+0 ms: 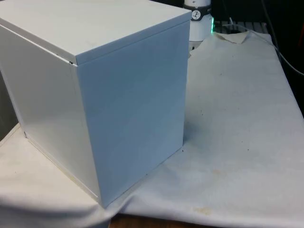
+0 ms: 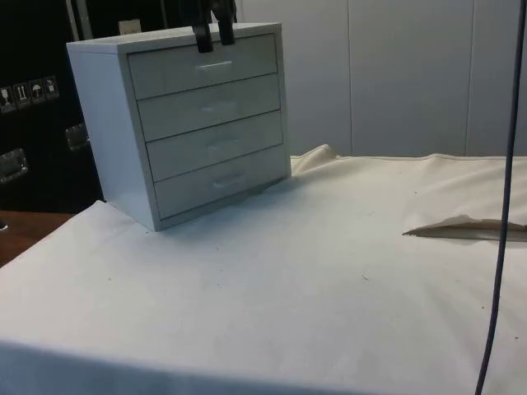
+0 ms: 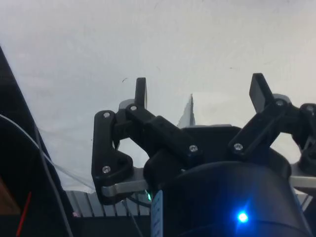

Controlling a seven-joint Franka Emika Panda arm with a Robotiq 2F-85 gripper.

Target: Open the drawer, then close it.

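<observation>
White chest [image 2: 189, 123] of four closed drawers on one cloth-covered table [image 2: 329, 280], open-jawed gripper [image 2: 213, 34] above bare cloth.

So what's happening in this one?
A robot gripper hangs over bare cloth, out in front of a white chest of drawers on the clothed table. Its fingers are spread and hold nothing. All four drawers look shut.

No legible text anywhere
</observation>
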